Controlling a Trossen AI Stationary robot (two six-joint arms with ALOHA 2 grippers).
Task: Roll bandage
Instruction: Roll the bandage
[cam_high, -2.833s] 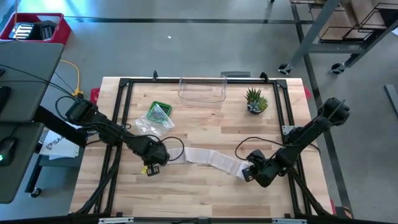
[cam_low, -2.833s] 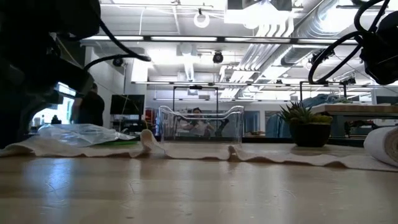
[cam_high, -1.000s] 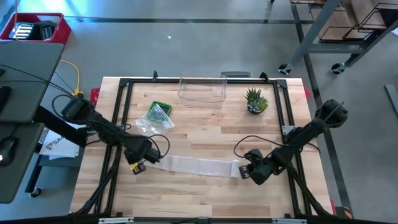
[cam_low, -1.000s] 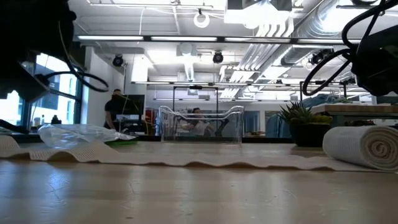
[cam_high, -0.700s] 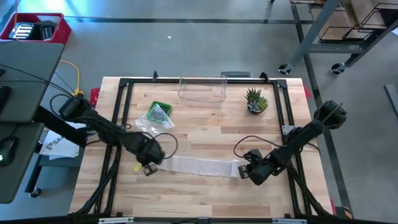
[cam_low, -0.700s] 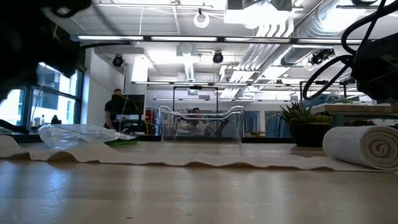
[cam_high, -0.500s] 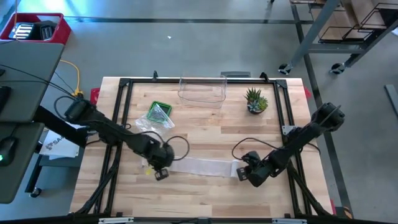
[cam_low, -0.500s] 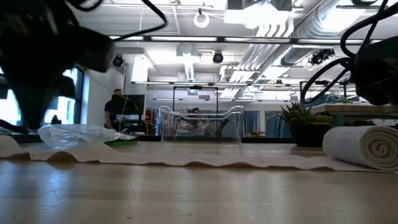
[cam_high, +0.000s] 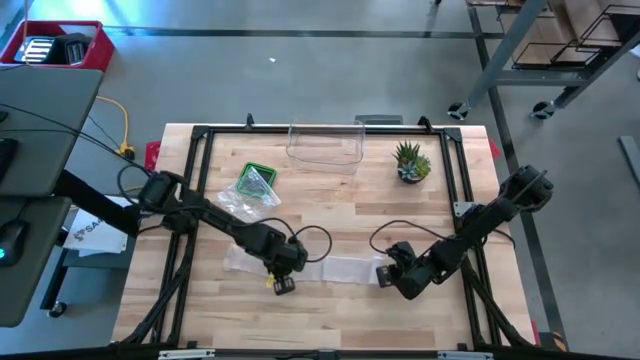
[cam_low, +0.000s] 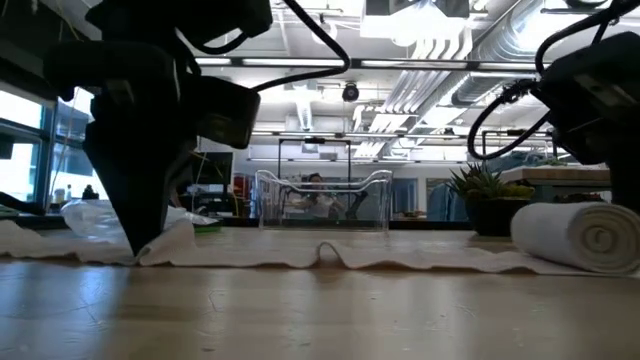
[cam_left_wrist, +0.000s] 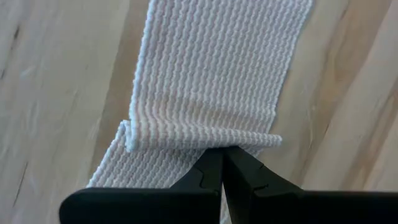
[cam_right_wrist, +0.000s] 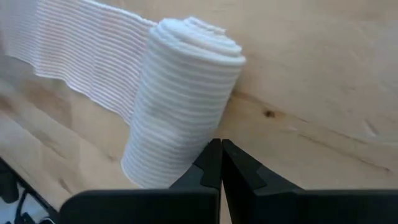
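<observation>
The white bandage lies across the wooden table. Its flat strip (cam_high: 340, 268) runs into a rolled part (cam_right_wrist: 180, 124) that lies on its side. My left gripper (cam_left_wrist: 222, 163) is shut and stands steeply on the strip about midway along it (cam_high: 288, 268). A raised fold (cam_left_wrist: 205, 138) sits just ahead of its tips. The strip's loose tail (cam_high: 240, 260) lies behind the left gripper. My right gripper (cam_right_wrist: 221, 152) is shut and sits beside the roll (cam_high: 381, 268). My left gripper presses its shut fingertips (cam_left_wrist: 211, 168) down on the flat strip, coming from above and pointing steeply down. The fold (cam_left_wrist: 249, 140) lies across the strip right against the tips. The strip rests on the table, slack and wavy (cam_low: 325, 250). My right gripper has its shut fingertips (cam_right_wrist: 211, 155) against the roll's curved side (cam_right_wrist: 196, 146), near one end, slanting down. The roll rests on the table.
A clear plastic box (cam_high: 325, 145) and a potted plant (cam_high: 411, 162) stand at the far edge. A green item with a plastic bag (cam_high: 250, 188) lies beyond the strip's left end, toward the far edge. A black frame (cam_high: 195, 190) rims the table. Bare wood (cam_high: 330, 320) lies toward the near edge.
My left gripper has slid toward the table's right along the strip, from its loose end toward the roll, and has tipped to point more steeply down. The strip ahead of it has bunched into a fold and waves, and its tail stays behind.
</observation>
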